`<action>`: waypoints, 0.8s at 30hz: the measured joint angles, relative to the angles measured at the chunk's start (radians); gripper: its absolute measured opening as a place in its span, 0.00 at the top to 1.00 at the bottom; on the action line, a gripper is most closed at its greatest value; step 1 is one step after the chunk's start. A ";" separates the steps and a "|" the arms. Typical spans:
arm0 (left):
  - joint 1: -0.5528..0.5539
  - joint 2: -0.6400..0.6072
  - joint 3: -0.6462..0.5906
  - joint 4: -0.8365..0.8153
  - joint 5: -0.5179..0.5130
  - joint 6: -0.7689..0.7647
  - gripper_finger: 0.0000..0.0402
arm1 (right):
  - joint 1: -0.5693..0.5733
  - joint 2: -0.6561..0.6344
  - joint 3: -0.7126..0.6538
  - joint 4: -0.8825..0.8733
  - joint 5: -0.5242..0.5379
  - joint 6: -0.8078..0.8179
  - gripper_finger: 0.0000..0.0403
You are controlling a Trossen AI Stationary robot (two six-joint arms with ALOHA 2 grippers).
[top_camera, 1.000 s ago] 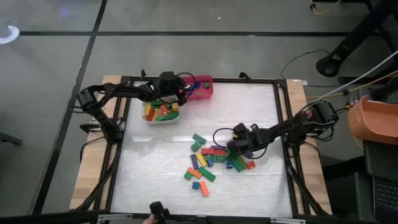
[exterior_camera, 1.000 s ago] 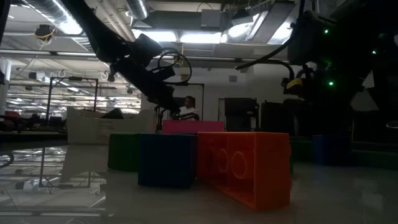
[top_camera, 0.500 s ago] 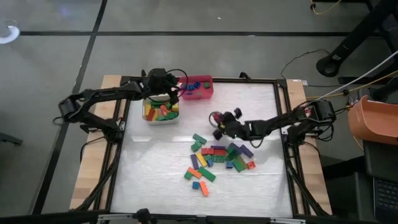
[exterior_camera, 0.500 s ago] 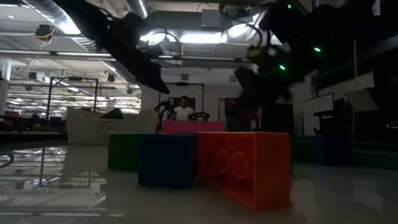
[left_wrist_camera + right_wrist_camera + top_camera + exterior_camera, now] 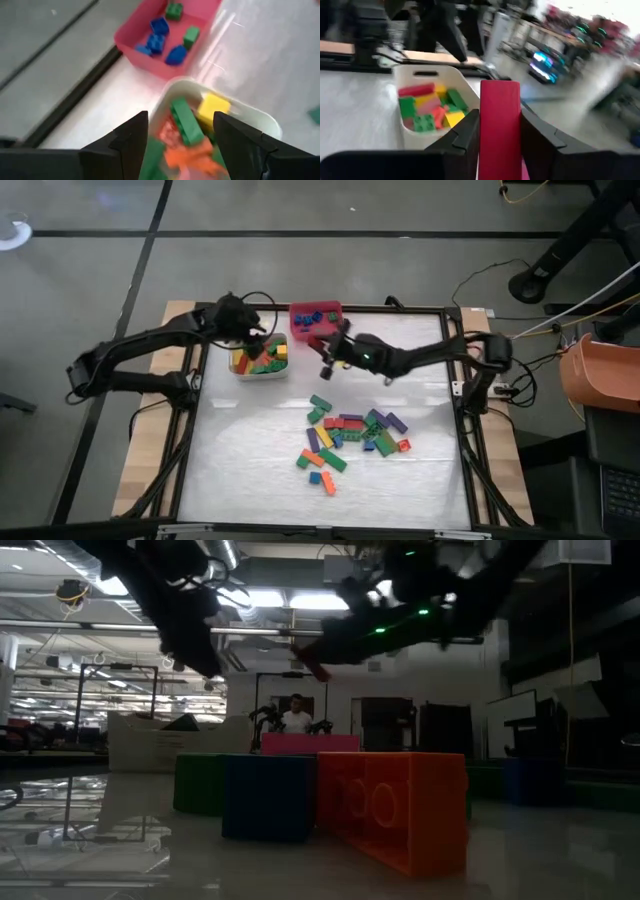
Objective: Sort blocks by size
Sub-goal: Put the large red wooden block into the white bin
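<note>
The right arm has been swung away from the loose pile and is now stretched across the table [image 5: 250, 450], its right gripper [image 5: 322, 352] carried to just beside the red bin [image 5: 316, 321]. A red block [image 5: 500, 125] is pinched upright between its fingers [image 5: 465, 132]. The left gripper [image 5: 247, 330] has been drawn back to the outer edge of the white bin [image 5: 258, 372], its jaws spread and empty. The white bin is filled with mixed blocks; blue and green ones lie in the red bin. The remaining blocks [image 5: 350, 438] are scattered mid-table. In the dim low view, what appears to be a person [image 5: 295, 718] is seen in the room behind.
</note>
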 joint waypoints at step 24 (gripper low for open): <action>-0.301 -0.106 0.000 -0.264 0.005 -0.322 0.48 | -0.062 0.450 0.654 -0.255 -0.209 -0.189 0.70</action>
